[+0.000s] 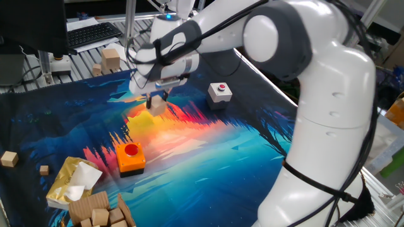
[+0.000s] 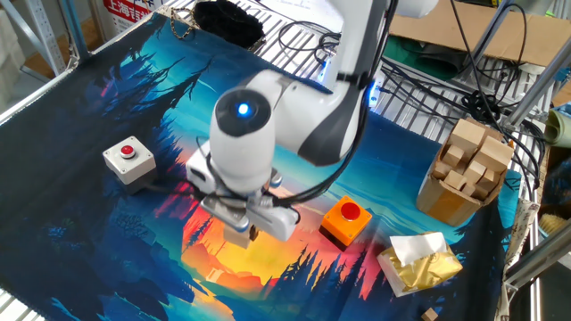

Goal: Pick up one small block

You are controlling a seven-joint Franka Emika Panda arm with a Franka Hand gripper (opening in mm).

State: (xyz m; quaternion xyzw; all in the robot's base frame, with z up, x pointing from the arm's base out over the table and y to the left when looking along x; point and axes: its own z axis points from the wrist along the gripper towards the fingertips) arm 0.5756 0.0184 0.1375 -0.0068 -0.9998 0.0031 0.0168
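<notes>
The small block (image 1: 156, 106) is a plain pale beige wooden cube held between my fingers, lifted a little above the colourful mat (image 1: 208, 151). My gripper (image 1: 156, 101) is shut on it, over the orange-yellow patch of the mat. In the other fixed view the gripper (image 2: 245, 232) hangs under the wrist with the blue light, and the block (image 2: 239, 238) shows only as a pale corner at the fingertips.
An orange button box (image 1: 130, 157) sits in front of the gripper, a white button box (image 1: 219, 92) to its right. A taller tan block (image 1: 110, 60) stands at the back left. Tiny tan cubes (image 1: 9, 158), a yellow packet (image 1: 71, 180) and a carton of wooden blocks (image 2: 464, 169) lie at the mat's edge.
</notes>
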